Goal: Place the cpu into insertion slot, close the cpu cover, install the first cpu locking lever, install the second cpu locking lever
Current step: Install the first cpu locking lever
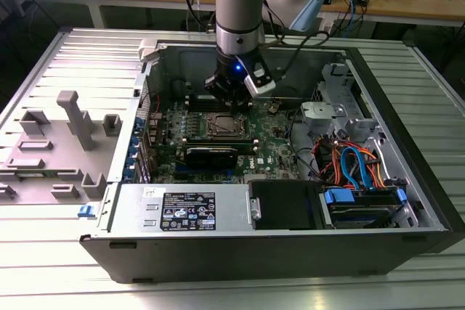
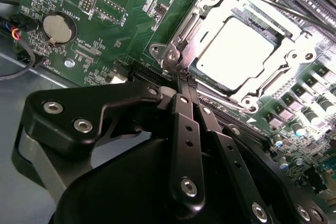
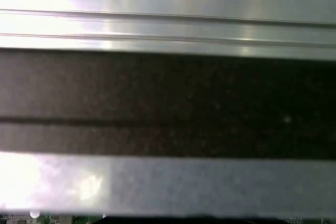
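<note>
the gripper (image 2: 182,80) has its fingers drawn narrow, tips almost together, with nothing i can make out between them, down at one corner of the cpu cover (image 2: 185,27). the cover lies flat over the cpu (image 2: 236,51), which sits in the insertion slot (image 2: 197,71) on the green board (image 2: 121,30), inside the open computer case (image 1: 407,201)

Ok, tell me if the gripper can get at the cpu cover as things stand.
Probably yes: in the second wrist view the gripper, jaws shut, sits right at a corner of the cpu cover, with nothing between them.
</note>
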Controlling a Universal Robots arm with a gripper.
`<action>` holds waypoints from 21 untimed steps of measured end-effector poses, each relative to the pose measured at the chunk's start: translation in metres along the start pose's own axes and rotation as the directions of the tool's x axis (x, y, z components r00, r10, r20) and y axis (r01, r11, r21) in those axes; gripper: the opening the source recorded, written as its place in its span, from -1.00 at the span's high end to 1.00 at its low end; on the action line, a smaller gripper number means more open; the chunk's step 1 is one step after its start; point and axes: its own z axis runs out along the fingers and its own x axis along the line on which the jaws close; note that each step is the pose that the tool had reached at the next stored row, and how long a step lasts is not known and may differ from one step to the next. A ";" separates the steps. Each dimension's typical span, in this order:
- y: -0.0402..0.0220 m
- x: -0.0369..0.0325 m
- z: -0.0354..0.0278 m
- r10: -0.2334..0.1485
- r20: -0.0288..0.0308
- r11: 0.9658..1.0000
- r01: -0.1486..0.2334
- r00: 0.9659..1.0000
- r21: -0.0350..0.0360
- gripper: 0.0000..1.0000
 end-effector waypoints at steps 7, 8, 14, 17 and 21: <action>-0.0007 -0.0007 0.0014 0.000 0.000 1.000 0.000 1.000 0.000 0.79; -0.0008 -0.0009 0.0019 0.000 0.000 1.000 0.000 1.000 0.001 0.79; -0.0010 -0.0016 0.0043 0.000 0.000 1.000 0.000 1.000 0.003 0.79; -0.0006 -0.0020 0.0025 0.000 0.001 1.000 0.000 1.000 0.000 0.79; -0.0006 0.0004 -0.0012 0.000 0.000 1.000 0.000 1.000 0.001 0.79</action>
